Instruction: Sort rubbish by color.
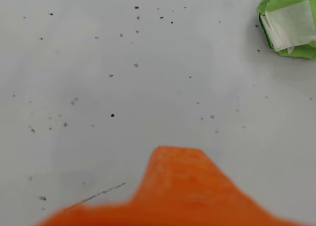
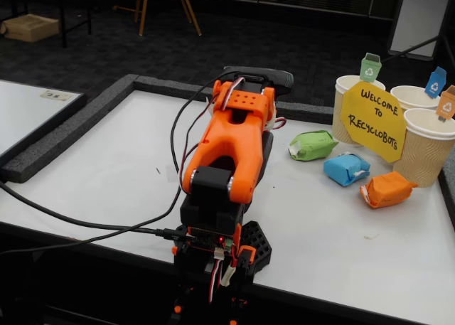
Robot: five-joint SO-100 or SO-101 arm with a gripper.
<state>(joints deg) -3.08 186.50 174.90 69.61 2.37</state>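
Currently the jaws (image 1: pixel 180 186) show only as one blurred orange tip in the wrist view; cannot tell their state, nothing seen between them. Green lump (image 1: pixel 289 23) lies up-right on the worktop (image 1: pixel 123 87). Blue lump (image 2: pixel 346 168) and orange lump (image 2: pixel 387 189) sit before the cups (image 2: pixel 426 151). Judged: approach step; next needs reaching toward green.

This looks like a demo stand in a hall or classroom: a white table (image 2: pixel 106 176) edged with grey foam, a hand-written yellow sign (image 2: pixel 372 121) "Welcome to Recyclobots", dark carpet, and a wooden chair (image 2: pixel 165 1) behind.
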